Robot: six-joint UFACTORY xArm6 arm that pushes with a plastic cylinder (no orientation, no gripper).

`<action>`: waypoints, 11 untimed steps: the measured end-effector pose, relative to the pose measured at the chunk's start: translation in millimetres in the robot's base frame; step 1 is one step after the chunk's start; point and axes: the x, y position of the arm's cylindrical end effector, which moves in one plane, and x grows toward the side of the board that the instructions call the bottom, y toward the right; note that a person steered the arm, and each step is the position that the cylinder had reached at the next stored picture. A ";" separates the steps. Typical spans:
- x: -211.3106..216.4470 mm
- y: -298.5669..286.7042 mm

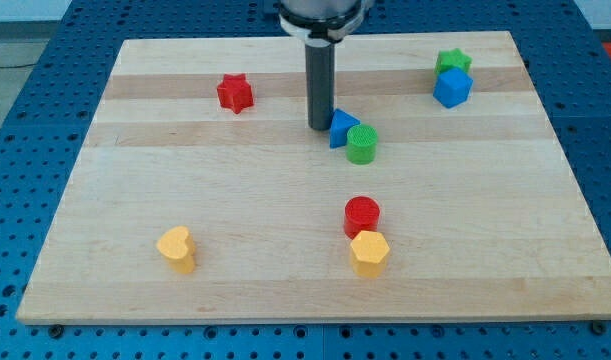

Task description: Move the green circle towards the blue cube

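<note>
Wood grain runs in pale planks across the surface, seen through the one camera view. I carry no pincer, only a smooth dark rod; my tip stands near the board's middle, touching the left side of a small blue triangle. The green circle, a matte cylinder, sits against that triangle's lower right. The blue cube lies near the top right corner, well apart, a green star touching it above. Seven matte blocks plus one red star: two green, two blue, two red, two yellow.
</note>
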 end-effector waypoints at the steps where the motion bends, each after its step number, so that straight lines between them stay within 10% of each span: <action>1: 2.2 0.2; 4: 86.7 -10.2; 11: 22.0 105.7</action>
